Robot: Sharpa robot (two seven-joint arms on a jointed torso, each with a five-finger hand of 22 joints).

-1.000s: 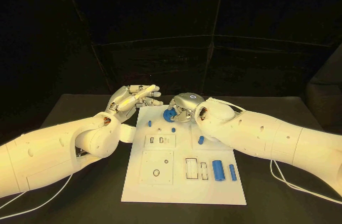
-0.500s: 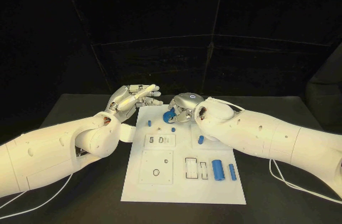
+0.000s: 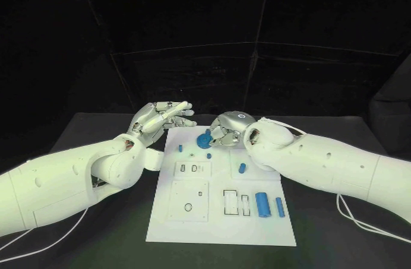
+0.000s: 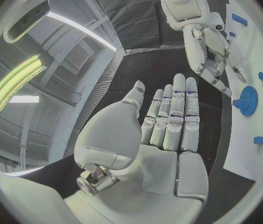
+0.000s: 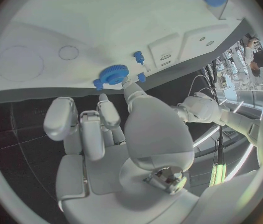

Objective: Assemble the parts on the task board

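Your white task board (image 3: 221, 221) lies mid-tabletop (image 3: 342, 233). On it you have one blue gear (image 3: 204, 141) at the far end, two blue cylinders (image 3: 262, 204) lying side by side near the right edge, and four small blue pegs. Your left hand (image 3: 159, 119) hovers released, fingers straight, beside the board's far left corner. Your right hand (image 3: 228, 128), fingers apart and empty, has drawn slightly back from the gear it was touching.
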